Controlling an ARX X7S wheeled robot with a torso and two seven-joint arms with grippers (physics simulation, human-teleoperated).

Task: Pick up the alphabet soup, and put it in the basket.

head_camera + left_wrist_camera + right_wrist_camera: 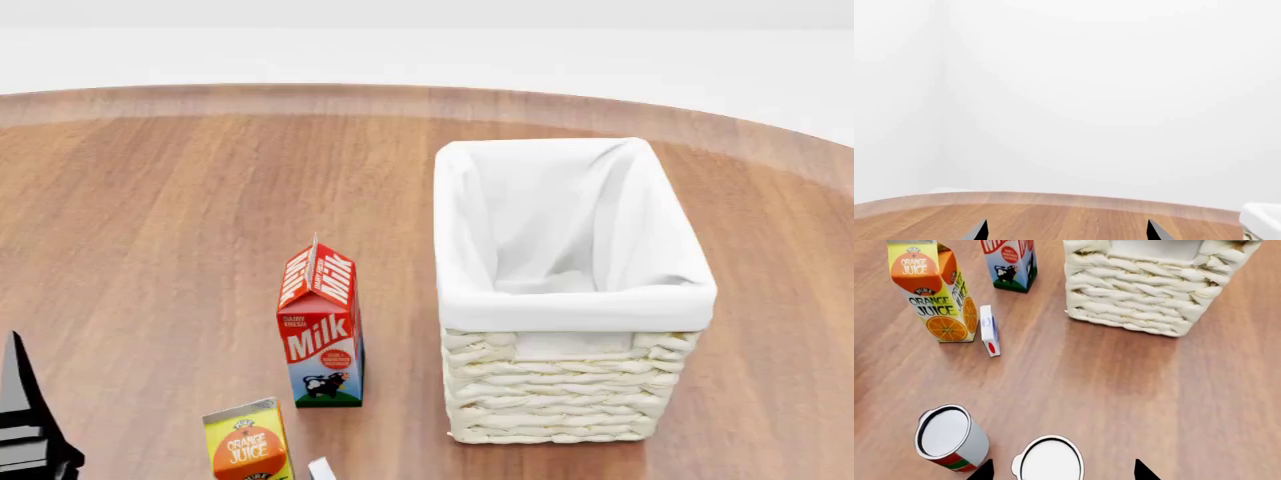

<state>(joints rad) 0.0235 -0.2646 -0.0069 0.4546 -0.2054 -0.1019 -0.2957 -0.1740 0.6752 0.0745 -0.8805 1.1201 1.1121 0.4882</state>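
Note:
In the right wrist view the alphabet soup [1049,461] shows only its round silvery-white top; its label is hidden. It stands upright on the wooden table between the two dark fingertips of my right gripper [1063,471], which is open and straddles it without touching. The cream wicker basket [1154,295] with white lining stands beyond the soup, and the head view shows the basket [561,400] empty. My left gripper [1066,232] is open over bare wood with nothing between its fingers. Part of the left arm [27,425] shows at the head view's lower left.
A can with a red-and-green label [947,437] stands close beside the soup. An orange juice carton [934,290], a small white box [989,330] and a milk carton [320,325] stand left of the basket. The round table's edge [1054,199] meets a white wall.

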